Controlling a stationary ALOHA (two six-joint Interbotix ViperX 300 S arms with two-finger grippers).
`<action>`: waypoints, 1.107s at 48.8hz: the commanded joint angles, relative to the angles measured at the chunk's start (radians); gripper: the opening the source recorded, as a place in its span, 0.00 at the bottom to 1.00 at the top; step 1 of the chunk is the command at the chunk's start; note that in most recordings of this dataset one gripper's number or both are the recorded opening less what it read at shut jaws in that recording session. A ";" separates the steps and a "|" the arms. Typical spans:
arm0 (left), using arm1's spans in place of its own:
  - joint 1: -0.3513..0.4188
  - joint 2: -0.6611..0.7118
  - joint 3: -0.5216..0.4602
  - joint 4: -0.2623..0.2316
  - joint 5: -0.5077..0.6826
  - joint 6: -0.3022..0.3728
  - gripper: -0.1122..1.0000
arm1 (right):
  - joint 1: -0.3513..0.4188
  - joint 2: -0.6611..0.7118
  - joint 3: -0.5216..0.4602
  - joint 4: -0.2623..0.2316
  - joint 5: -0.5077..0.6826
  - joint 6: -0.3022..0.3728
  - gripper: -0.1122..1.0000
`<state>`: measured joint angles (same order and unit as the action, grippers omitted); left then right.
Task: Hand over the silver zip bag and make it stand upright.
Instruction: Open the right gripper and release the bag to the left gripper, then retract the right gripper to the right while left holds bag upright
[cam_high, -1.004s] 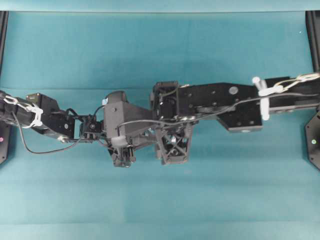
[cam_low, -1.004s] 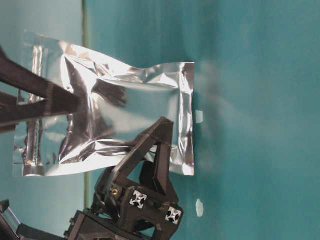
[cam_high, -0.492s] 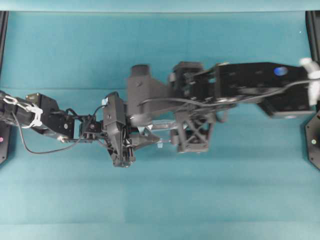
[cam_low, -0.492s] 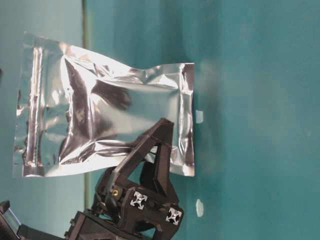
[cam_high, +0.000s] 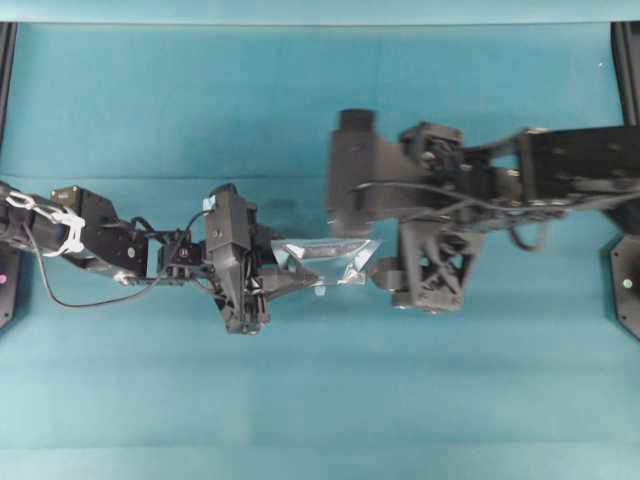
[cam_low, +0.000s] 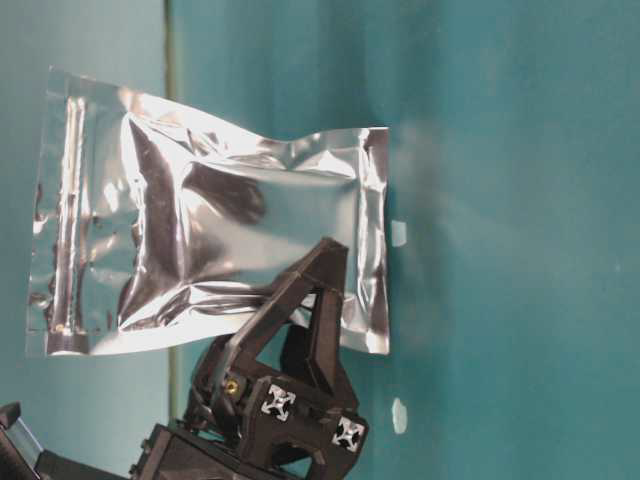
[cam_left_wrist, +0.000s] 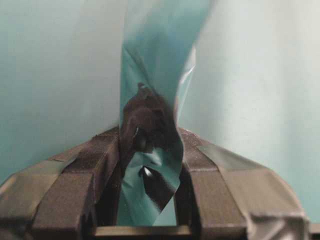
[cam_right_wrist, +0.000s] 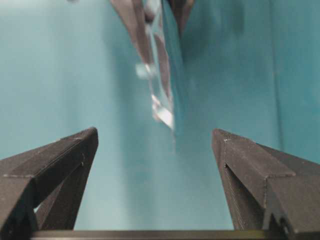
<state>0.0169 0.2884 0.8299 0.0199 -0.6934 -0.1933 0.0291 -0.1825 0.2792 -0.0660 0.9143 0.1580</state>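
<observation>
The silver zip bag (cam_high: 335, 262) shows nearly edge-on from overhead, stretching right from my left gripper (cam_high: 298, 272). That gripper is shut on the bag's end. The left wrist view has the foil (cam_left_wrist: 150, 135) pinched between both fingers. In the table-level view the crinkled bag (cam_low: 210, 240) fills the left half, its zip strip (cam_low: 70, 220) at the far end from the left gripper (cam_low: 322, 272). My right gripper (cam_high: 385, 270) stands open just beyond the bag's free end. Its jaws (cam_right_wrist: 155, 137) are wide apart and empty, with the bag's edge (cam_right_wrist: 161, 95) ahead of them.
Teal cloth (cam_high: 320, 400) covers the table. Black frame posts (cam_high: 8, 90) stand at the far left and right edges. The right arm's forearm (cam_high: 560, 170) crosses the upper right of the overhead view.
The right gripper has pulled back to the right, off the bag's zip end, and its fingers have left the table-level view. The left gripper and bag have stayed put.
</observation>
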 joint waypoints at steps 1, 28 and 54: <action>-0.006 -0.002 0.002 0.003 0.003 0.000 0.38 | 0.003 -0.060 0.026 -0.002 -0.066 0.026 0.97; -0.006 -0.003 0.008 0.006 0.003 0.003 0.37 | 0.003 -0.298 0.347 0.002 -0.347 0.075 0.97; -0.006 -0.002 0.002 0.006 0.034 0.003 0.37 | 0.002 -0.357 0.456 0.002 -0.532 0.075 0.97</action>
<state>0.0169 0.2869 0.8376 0.0199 -0.6657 -0.1917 0.0337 -0.5277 0.7440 -0.0629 0.3927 0.2224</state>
